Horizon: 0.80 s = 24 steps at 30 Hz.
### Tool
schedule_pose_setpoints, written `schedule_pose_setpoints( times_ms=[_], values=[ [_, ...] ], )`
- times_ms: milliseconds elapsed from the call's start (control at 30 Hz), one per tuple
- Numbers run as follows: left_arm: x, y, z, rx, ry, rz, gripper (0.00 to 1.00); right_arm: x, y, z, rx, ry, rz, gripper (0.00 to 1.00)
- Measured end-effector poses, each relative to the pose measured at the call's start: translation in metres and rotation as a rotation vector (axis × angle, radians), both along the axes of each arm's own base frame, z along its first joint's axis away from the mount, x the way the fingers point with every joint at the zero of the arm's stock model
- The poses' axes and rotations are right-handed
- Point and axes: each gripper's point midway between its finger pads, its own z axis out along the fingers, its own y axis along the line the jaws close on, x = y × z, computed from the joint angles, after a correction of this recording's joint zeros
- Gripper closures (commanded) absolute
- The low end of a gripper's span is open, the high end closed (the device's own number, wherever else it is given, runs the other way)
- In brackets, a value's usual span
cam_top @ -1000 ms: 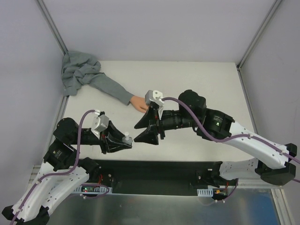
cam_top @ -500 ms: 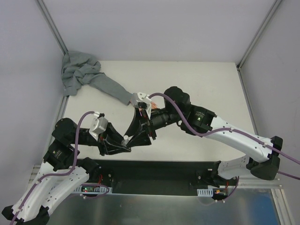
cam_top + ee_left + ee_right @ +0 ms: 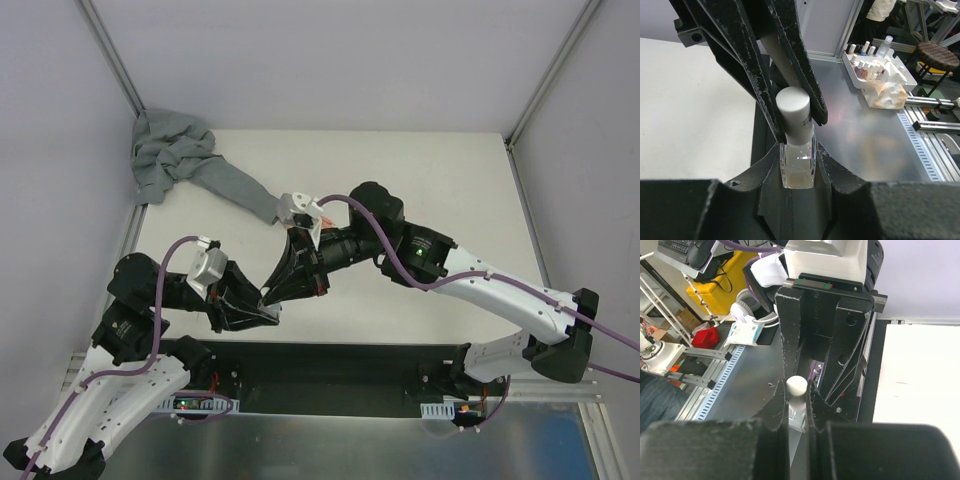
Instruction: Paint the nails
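Table (image 3: 440, 180), white, fills the middle of the top view. Right arm (image 3: 480, 285) reaches from the lower right toward centre-left. Left arm (image 3: 130, 330) rises from the lower left to meet it. Sleeve (image 3: 180, 160), grey and bunched, lies in the upper left corner of the table and trails down toward centre.

Left gripper (image 3: 798, 155) is clamped on the bottle (image 3: 798, 172), a small clear one standing upright between its fingers at lower centre of the left wrist view. Right gripper (image 3: 797, 399) comes down on it from above, pinching the cap (image 3: 793, 107), which is white and round.

Fake hand (image 3: 326, 215) sits at the sleeve's end, above the grippers, mostly covered by the right wrist; only a peach sliver shows. Its nails cannot be made out.
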Motion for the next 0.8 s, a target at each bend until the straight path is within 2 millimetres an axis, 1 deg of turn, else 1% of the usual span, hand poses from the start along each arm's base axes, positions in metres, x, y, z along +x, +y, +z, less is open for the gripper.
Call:
schedule_pose_setpoints(
  times_ms=[200, 467, 567, 667, 767, 800],
  values=[
    [0.009, 0.0, 0.004, -0.01, 0.002, 0.065, 1.0, 0.006, 0.001, 0.003, 0.034, -0.021, -0.034, 0.99],
    [0.037, 0.0, 0.007, -0.014, 0.011, 0.237, 1.0, 0.028, -0.002, 0.004, 0.11, -0.114, -0.249, 0.99],
    [0.047, 0.001, 0.005, -0.006, -0.005, 0.283, 1.0, 0.036, 0.001, 0.003, 0.115, -0.141, -0.365, 0.99],
    [0.059, 0.001, -0.001, 0.016, -0.031, 0.331, 1.0, 0.047, 0.004, -0.001, 0.081, -0.156, -0.502, 0.99],
    [0.072, 0.001, -0.008, 0.047, -0.057, 0.378, 1.0, 0.059, 0.009, -0.01, -0.017, -0.152, -0.707, 0.99],
    [0.077, 0.002, -0.01, 0.056, -0.065, 0.397, 1.0, 0.066, 0.01, -0.013, -0.064, -0.135, -0.809, 0.99]
  ],
)
